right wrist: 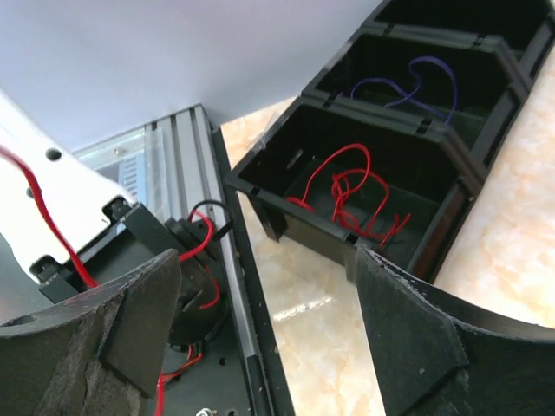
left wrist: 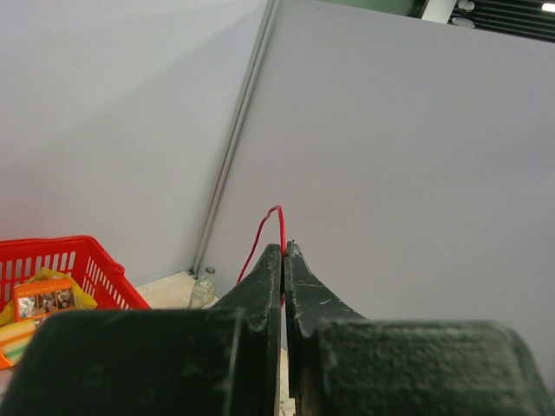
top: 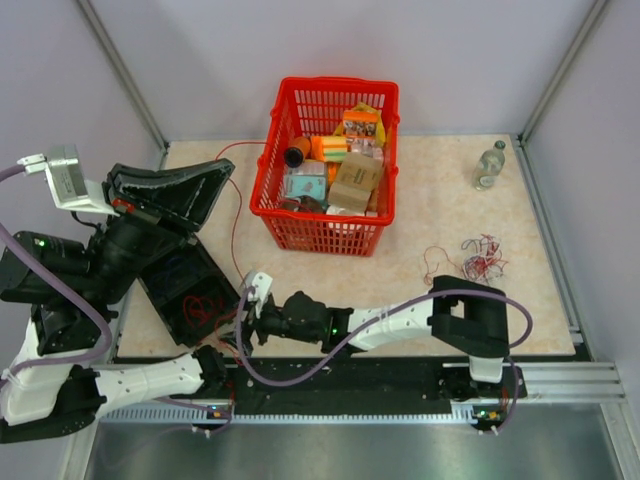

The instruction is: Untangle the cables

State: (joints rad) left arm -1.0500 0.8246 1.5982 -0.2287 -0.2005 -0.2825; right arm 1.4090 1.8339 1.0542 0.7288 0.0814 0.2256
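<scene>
My left gripper (left wrist: 284, 253) is clenched. Its two black fingers are pressed together on a thin red cable (left wrist: 270, 213), which rises above the tips in a small arch. The gripper is lifted high over the 9 o'clock side of the beige marble-pattern table (top: 440, 200). In the top view this same red cable (top: 232, 225) runs as one long line past the 9 o'clock side of the red plastic mesh basket (top: 290, 225) and goes down toward 6 o'clock.

My right gripper (right wrist: 264, 269) is released. Its fingers (right wrist: 139, 321) stand wide apart and nothing is between them. In the top view it reaches to 9 o'clock along the near edge of the table (top: 246, 300), just beside the row of black plastic bins (right wrist: 269, 204). The nearest bin holds some loose loops of red cable (right wrist: 347, 191). The next bin, toward 1 o'clock in my right wrist view, holds one purple cable (right wrist: 416, 82).

The small loose tangle of thin red, dark and whitish cables (top: 483, 258) lies on the table at about 4 o'clock from the basket, well apart from both grippers. A thinner reddish strand (top: 435, 262) lies near it on the 9 o'clock side; I cannot tell if the two are joined.

A small clear plastic bottle (top: 488, 165) stands at 3 o'clock from the basket. The basket is full of small boxes and packets.
</scene>
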